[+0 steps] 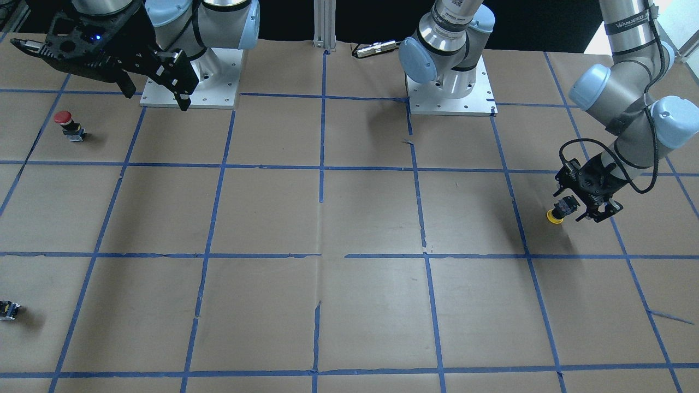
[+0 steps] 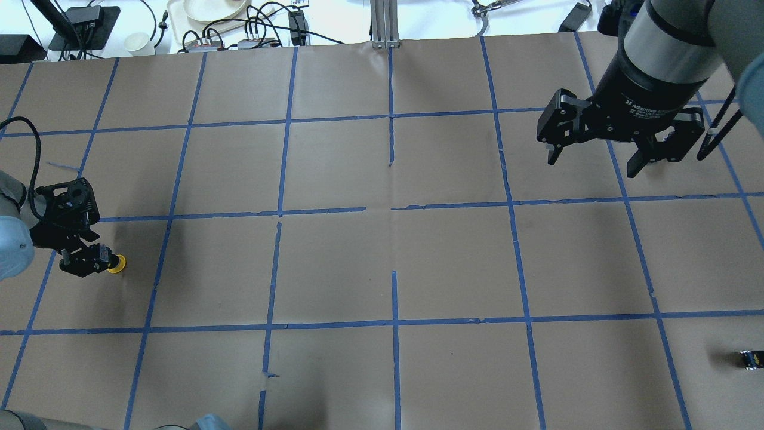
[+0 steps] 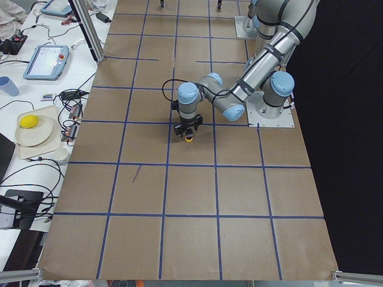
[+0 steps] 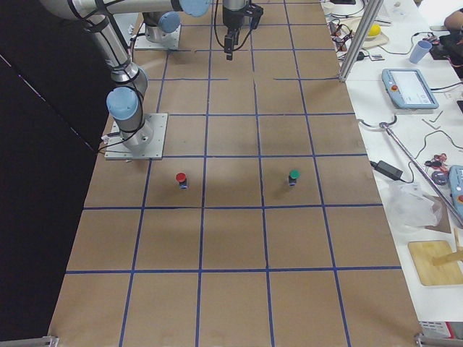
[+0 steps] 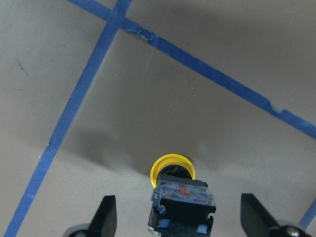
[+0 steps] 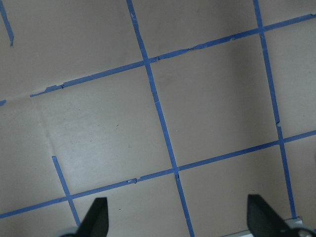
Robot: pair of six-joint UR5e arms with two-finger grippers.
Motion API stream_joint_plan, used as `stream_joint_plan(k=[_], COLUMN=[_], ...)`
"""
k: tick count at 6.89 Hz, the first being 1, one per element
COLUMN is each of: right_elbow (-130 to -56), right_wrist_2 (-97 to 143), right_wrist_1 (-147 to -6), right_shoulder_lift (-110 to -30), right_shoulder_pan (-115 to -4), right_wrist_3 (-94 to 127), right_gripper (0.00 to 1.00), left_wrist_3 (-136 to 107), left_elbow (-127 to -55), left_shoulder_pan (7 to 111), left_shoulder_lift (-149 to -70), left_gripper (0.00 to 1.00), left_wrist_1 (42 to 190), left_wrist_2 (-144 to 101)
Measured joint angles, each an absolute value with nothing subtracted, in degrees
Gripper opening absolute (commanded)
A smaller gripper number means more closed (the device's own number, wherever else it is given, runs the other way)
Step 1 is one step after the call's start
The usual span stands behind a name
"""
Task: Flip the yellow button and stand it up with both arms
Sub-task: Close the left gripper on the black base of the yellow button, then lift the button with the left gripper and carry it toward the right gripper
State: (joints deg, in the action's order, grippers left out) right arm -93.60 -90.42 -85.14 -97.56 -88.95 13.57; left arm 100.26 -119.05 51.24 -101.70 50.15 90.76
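Note:
The yellow button (image 1: pixel 557 214) is on the brown paper with its yellow cap (image 5: pixel 172 165) against the paper and its black-and-grey body (image 5: pixel 181 206) pointing up towards the wrist camera. My left gripper (image 1: pixel 584 206) is low over it and open. Its fingers (image 5: pixel 106 215) stand on either side of the body with a gap on each side. The button also shows in the overhead view (image 2: pixel 117 263), just right of the left gripper (image 2: pixel 88 258), and in the left side view (image 3: pixel 188 139). My right gripper (image 2: pixel 597 154) is open and empty, high above the table at the other end.
A red-capped button (image 1: pixel 68 124) stands near the right arm's base plate (image 1: pixel 192 82). A small dark switch block (image 1: pixel 8 310) stands well in from the table edge; it also shows in the overhead view (image 2: pixel 749 358). Blue tape lines grid the paper. A cluttered white bench (image 2: pixel 197 24) borders the far side.

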Motion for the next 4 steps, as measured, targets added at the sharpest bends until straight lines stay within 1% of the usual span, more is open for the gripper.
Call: stream_joint_plan(k=[1,2,4], right_elbow=[-93.6,-93.63,-93.82], right_wrist_2=[-90.74,-90.84,-90.45], right_wrist_1=[-85.01,-84.83,-84.74], right_shoulder_lift=[-97.56,-97.54,-97.43], right_shoulder_pan=[-88.94,-88.95,-88.94], right_wrist_3=[13.48,13.36,13.4], right_gripper=[1.0,1.0,1.0], left_wrist_3=[101.38,102.13,102.48], left_elbow=[-118.97,-118.84,-118.52], left_shoulder_pan=[51.24,51.24,51.29], left_shoulder_lift=[-101.56,-101.5,-100.94], left_gripper=[0.22,0.18,0.16], left_wrist_1=[50.0,49.95,50.23], left_wrist_2=[90.81,90.81,90.37])
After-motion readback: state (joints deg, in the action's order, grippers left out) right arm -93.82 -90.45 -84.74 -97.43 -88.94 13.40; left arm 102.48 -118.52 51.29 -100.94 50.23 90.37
